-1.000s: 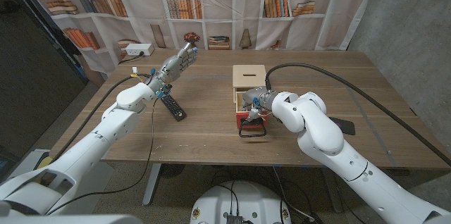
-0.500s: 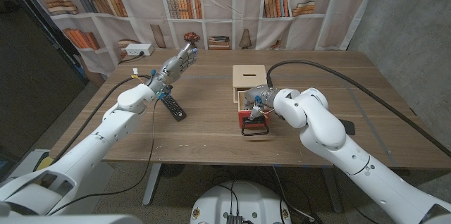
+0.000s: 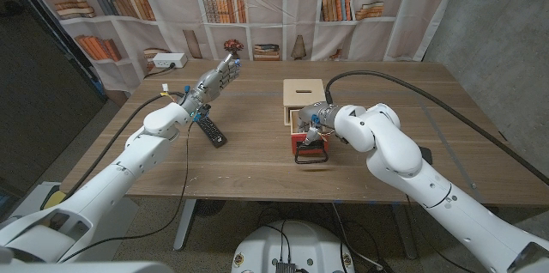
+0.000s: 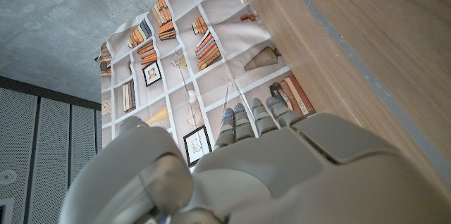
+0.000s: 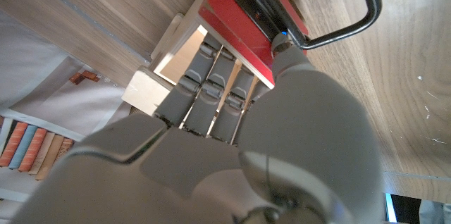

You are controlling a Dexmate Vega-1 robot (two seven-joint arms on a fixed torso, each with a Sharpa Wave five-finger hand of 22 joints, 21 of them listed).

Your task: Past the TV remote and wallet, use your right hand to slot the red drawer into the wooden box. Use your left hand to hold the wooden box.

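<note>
Red drawer (image 3: 307, 142) sat partly inside the wooden box (image 3: 303, 100) near the bench (image 3: 257, 166) middle, past the remote (image 3: 211, 130). The right hand (image 3: 316, 125) gripped its front panel, likely to guide it home. The left hand (image 3: 216, 75) hung well apart from the box, fingers extended and holding nothing, so the box stood unbraced.

The wooden table (image 3: 257, 157) carries a black remote (image 3: 211, 130), a wooden box (image 3: 303, 97), a red drawer (image 3: 304, 144) and a dark wallet (image 3: 425, 154).
</note>
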